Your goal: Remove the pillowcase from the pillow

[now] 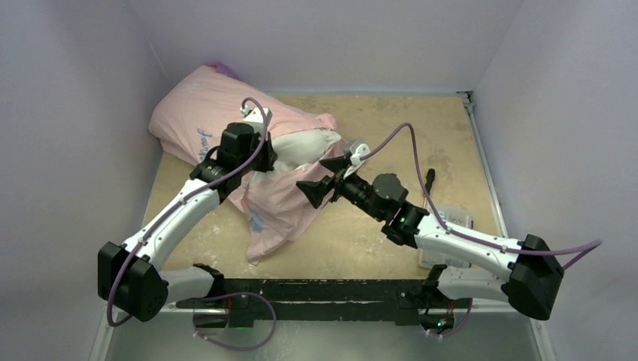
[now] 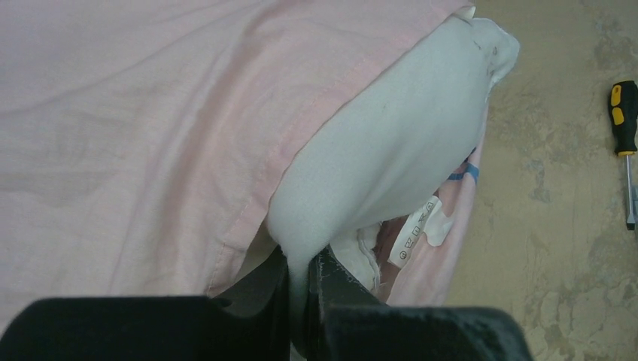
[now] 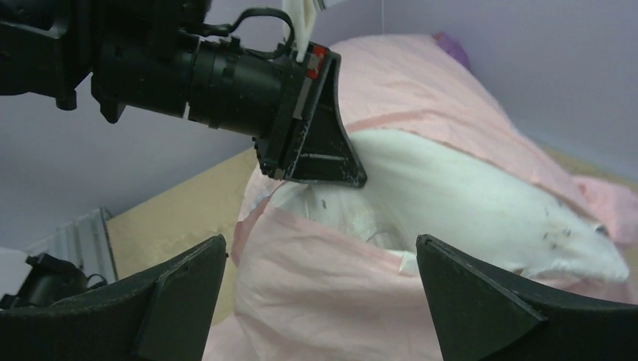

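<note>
Top external view: the pillow (image 1: pixel 308 147) lies at the counter's (image 1: pixel 391 128) far left, mostly inside the pillowcase (image 1: pixel 203 113), with only one white end poking from the opening. The left claw (image 2: pixel 301 263) is clamped on that end. The right claw (image 3: pixel 320 263) gapes apart beside the hem. By my judgement, nearly all the stripping is left.

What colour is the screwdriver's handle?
Black and yellow, on the slim metal-shafted screwdriver; clearest in left wrist view.
</note>
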